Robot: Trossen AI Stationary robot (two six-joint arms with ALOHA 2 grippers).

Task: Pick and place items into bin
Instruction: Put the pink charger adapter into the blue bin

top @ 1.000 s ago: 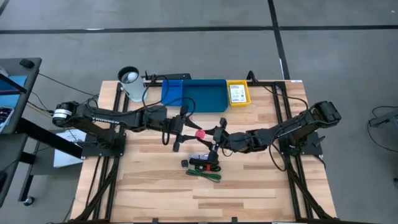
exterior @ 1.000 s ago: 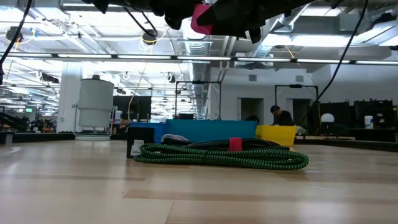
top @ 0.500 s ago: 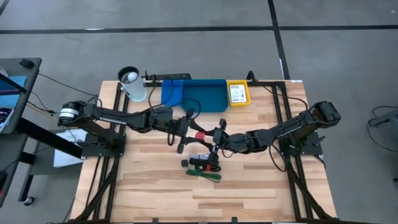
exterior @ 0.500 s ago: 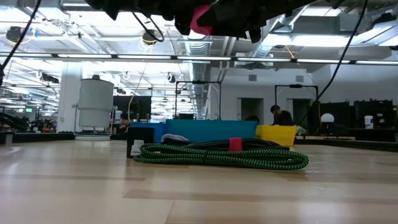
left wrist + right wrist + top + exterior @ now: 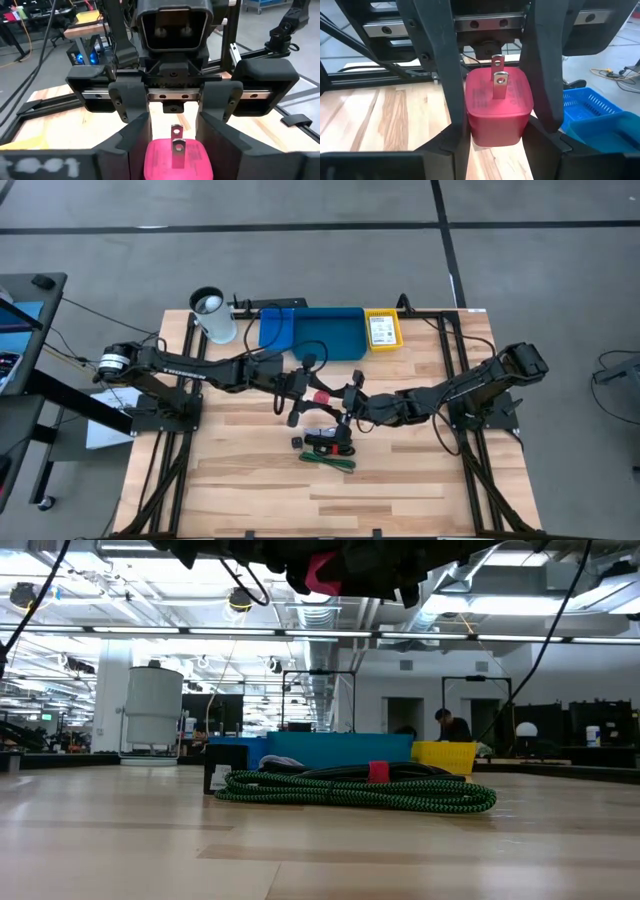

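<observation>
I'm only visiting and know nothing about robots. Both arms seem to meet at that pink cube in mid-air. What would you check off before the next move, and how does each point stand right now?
1. Pink cube lifted off the table: ok, the low view shows it high above the wood.
2. Right pincer gripping the cube on two sides: ok.
3. Left pincer closed around the same cube: ok, its fingers flank it.
4. Which pincer carries the weight: cannot tell.
5. Blue bin free to receive it: ok, open at the table's far edge.
6. Cable bundle clear of the arms: ok, lying flat below them.
</observation>
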